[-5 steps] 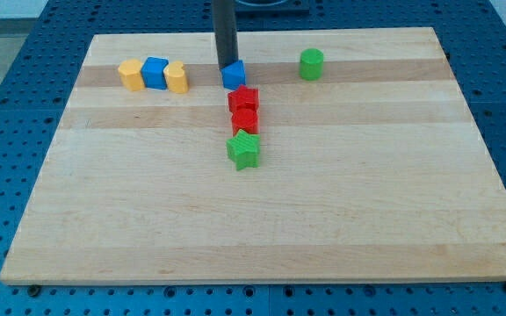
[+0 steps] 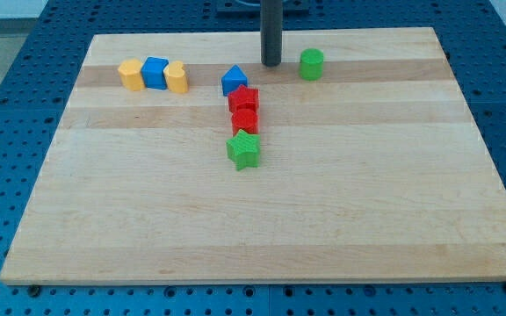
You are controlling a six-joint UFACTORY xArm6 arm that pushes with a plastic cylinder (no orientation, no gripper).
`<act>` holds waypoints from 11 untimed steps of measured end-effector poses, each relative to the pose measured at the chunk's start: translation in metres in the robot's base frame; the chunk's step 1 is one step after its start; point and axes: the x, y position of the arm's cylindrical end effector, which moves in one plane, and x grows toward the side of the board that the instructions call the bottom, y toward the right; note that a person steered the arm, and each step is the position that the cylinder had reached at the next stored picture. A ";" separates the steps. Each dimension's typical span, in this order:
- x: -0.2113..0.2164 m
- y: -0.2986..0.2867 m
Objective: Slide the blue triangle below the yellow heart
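The blue triangle (image 2: 233,81) lies near the board's top centre and touches the upper red block (image 2: 244,99). Two yellow blocks sit at the top left, one at the left (image 2: 131,75) and one at the right (image 2: 176,77), with a blue block (image 2: 155,72) between them. The right yellow block is the heart. My tip (image 2: 271,63) stands to the right of the blue triangle and slightly above it. It is clear of the triangle and left of the green cylinder (image 2: 311,64).
A second red block (image 2: 245,120) and a green star (image 2: 244,150) continue the column below the blue triangle. The wooden board (image 2: 262,228) lies on a blue perforated table.
My tip has moved right, from just above the blue triangle to a spot between it and the green cylinder. The triangle sits slightly lower than before.
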 end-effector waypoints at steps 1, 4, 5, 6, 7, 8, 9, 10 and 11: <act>0.041 0.000; 0.044 -0.021; 0.044 -0.038; 0.044 -0.055; 0.044 -0.073; 0.045 -0.091; 0.046 -0.110; 0.047 -0.129; 0.048 -0.139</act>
